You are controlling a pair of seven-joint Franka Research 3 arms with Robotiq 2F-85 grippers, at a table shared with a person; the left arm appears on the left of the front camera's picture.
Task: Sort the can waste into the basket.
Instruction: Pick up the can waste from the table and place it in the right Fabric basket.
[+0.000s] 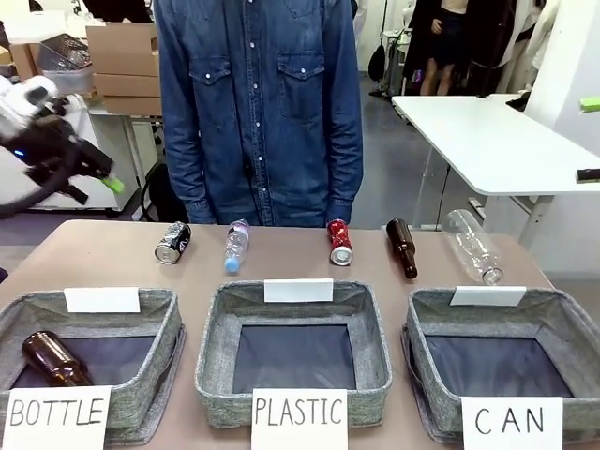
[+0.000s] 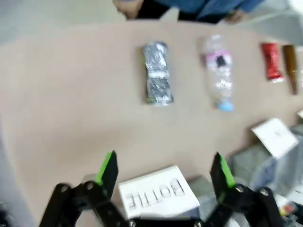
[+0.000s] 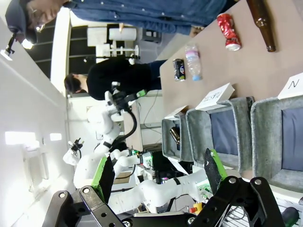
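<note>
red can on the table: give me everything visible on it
The red can is a small metal drink can, red with white markings, its silver end turned toward the near side. It lies on its side on the brown table, in front of the person. It sits between the small clear bottle and the brown bottle, apart from both. Its wall looks slightly dented. Only the table touches it.

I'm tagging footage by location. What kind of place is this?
Likely a robotics lab or test room rather than a real recycling site. The CAN basket, PLASTIC basket and BOTTLE basket carry hand-lettered paper signs, the left tool is raised at the left, and cardboard boxes stand behind the person.
</note>
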